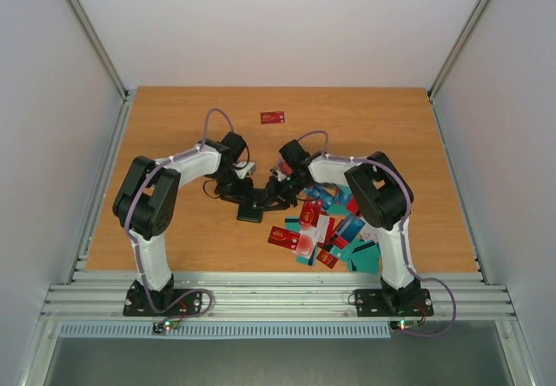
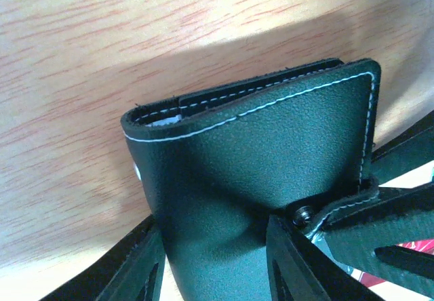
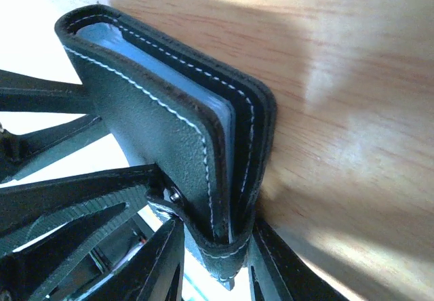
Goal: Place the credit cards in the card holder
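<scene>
The black card holder is folded and held off the table between both grippers at mid-table. My left gripper is part open around the card holder, one finger on each side of its fold. My right gripper is closing on the holder's stitched edge, with the leaves between its fingers. A pale blue layer shows between the leaves. The credit cards, red, teal, blue and white, lie in a loose pile by the right arm. One red card lies alone at the back.
The wooden table is framed by metal rails on the left, right and near sides. White walls stand behind and beside it. The right arm's elbow hangs over the card pile.
</scene>
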You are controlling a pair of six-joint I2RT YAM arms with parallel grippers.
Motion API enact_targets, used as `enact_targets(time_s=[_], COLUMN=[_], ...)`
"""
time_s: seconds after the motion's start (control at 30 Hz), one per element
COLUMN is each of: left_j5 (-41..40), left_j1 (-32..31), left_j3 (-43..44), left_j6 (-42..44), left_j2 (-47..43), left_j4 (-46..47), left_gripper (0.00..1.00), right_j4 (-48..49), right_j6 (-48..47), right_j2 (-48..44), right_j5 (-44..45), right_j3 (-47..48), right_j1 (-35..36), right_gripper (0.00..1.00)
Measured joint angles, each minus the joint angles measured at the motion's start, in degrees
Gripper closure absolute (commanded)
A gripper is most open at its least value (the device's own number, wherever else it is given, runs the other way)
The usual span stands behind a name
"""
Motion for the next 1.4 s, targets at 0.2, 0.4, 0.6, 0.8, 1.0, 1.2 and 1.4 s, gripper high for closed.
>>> enact_targets(time_s=[0.2, 0.4, 0.6, 0.8, 1.0, 1.2, 1.4], left_j5=[0.37, 0.5, 0.94, 4.74, 9.73, 10.14, 9.27], left_j1=[0.11, 0.11, 0.17, 1.99, 3.15, 3.19, 3.17], left_j3=[0.0, -0.48, -1.84, -3.8, -4.02, -4.17, -4.15], left_j6=[0.09, 0.07, -0.7, -2.45, -3.65, -2.84, -1.42], left_j2=[0.02, -0.39, -1.62, -5.99, -8.17, -5.66, -4.13], left_j4=[-0.15, 0.13, 0.04, -1.73, -0.79, 0.13, 0.42], left_gripper=[0.58, 0.58, 0.54, 0.43, 0.39, 0.4, 0.41], right_j4=[-6.69, -10.49, -13.55, -13.81, -12.37, -12.31, -11.96], right_j6=[1.2, 1.46, 1.27, 1.22, 1.27, 1.22, 1.16], right_j2=[2.34, 3.74, 4.79, 6.21, 6.69, 6.71, 6.71], right_j5=[0.28, 0.35, 0.9, 0.7, 0.2, 0.07, -0.15], right_j3=[4.68, 7.32, 9.66, 11.74, 12.09, 12.07, 11.93], right_j1=[0.0, -0.02, -0.02, 0.07, 0.07, 0.04, 0.04], right_gripper=[0.75, 0.8, 0.81, 0.81, 0.82, 0.82, 0.83])
